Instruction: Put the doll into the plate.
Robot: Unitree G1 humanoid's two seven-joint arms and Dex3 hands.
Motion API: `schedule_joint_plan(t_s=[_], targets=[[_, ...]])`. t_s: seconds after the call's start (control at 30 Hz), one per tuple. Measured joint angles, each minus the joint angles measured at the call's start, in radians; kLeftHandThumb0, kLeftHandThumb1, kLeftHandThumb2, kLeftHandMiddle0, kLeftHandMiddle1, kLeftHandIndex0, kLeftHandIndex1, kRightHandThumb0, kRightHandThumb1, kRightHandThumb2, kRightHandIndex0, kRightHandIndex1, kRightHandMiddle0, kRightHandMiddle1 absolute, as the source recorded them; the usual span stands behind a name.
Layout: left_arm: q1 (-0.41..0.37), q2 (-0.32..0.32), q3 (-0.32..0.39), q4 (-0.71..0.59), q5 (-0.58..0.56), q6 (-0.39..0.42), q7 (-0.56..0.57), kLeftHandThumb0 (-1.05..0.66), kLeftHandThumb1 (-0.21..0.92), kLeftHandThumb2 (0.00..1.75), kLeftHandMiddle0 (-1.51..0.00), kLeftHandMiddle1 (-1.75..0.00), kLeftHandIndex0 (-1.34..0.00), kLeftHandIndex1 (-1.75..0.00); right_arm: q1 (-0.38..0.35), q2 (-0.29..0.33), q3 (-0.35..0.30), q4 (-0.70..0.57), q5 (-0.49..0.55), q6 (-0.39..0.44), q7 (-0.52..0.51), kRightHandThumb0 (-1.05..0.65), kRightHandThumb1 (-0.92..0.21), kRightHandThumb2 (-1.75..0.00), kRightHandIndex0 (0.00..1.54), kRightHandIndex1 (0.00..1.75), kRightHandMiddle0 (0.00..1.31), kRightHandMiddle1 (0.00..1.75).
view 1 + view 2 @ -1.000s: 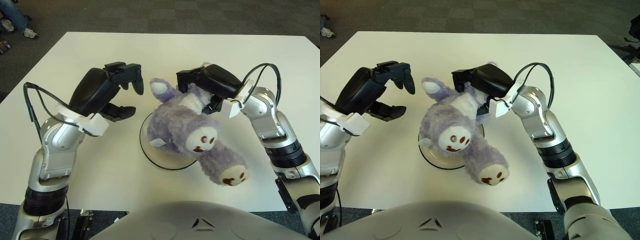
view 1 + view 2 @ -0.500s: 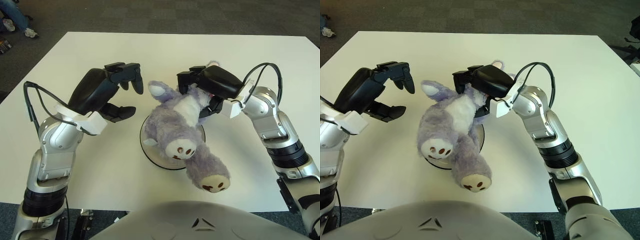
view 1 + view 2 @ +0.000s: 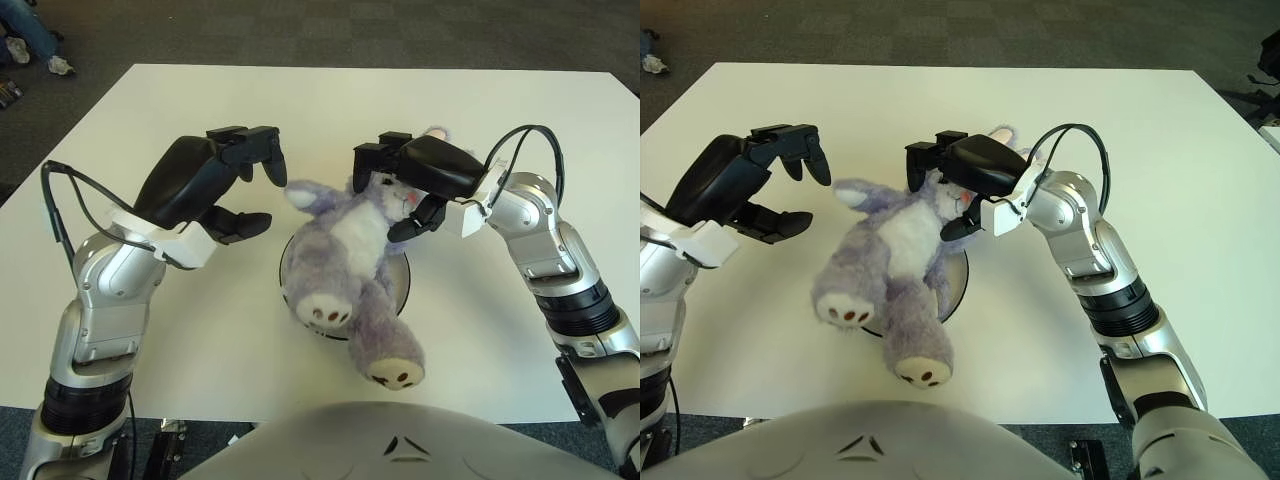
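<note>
A purple plush doll point(image 3: 345, 250) lies belly up across the white, dark-rimmed plate point(image 3: 402, 285) at the table's middle. Its feet stick out over the near rim towards me. My right hand point(image 3: 380, 205) reaches in from the right and is open around the doll's head, fingers over the top and thumb underneath. A pink ear shows behind the palm. My left hand point(image 3: 268, 198) hovers just left of the doll's raised arm, fingers spread, holding nothing. The doll's body hides most of the plate.
The white table point(image 3: 200, 340) stretches to dark carpet at the back and the left. A person's shoes point(image 3: 40, 55) show at the far left corner. My own torso fills the bottom edge.
The doll has swung down and to the left, its feet moving from right of the plate to the near side. It now lies lower on the plate. My left hand has barely moved.
</note>
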Motion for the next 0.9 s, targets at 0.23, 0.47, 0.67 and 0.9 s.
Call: schedule_joint_plan(t_s=[0.23, 0.47, 0.67, 0.9], targets=[[-0.015, 0.0, -0.002, 0.007, -0.001, -0.008, 0.0, -0.01, 0.14, 1.45, -0.75, -1.75, -0.65, -1.5, -0.005, -0.024, -0.002, 0.022, 0.014, -0.037, 0.005, -0.64, -0.42, -0.86, 0.04, 0.74, 0.0, 0.89], [-0.024, -0.001, -0.002, 0.011, -0.011, -0.013, 0.0, -0.01, 0.14, 1.45, -0.74, -1.75, -0.64, -1.51, -0.009, -0.047, -0.002, 0.03, 0.066, -0.055, 0.047, -0.7, -0.48, -0.77, 0.04, 0.54, 0.0, 0.74], [-0.025, -0.003, -0.002, 0.01, -0.011, -0.005, 0.0, -0.01, 0.17, 1.42, -0.71, -1.75, -0.61, -1.54, -0.018, -0.062, -0.001, 0.016, 0.118, -0.016, 0.114, -0.66, -0.44, -0.8, 0.03, 0.39, 0.0, 0.62], [-0.026, -0.006, -0.005, 0.01, -0.01, 0.0, 0.0, -0.01, 0.19, 1.4, -0.68, -1.75, -0.6, -1.55, -0.027, -0.07, -0.002, 0.005, 0.161, 0.026, 0.163, -0.61, -0.41, -0.84, 0.01, 0.29, 0.0, 0.52]])
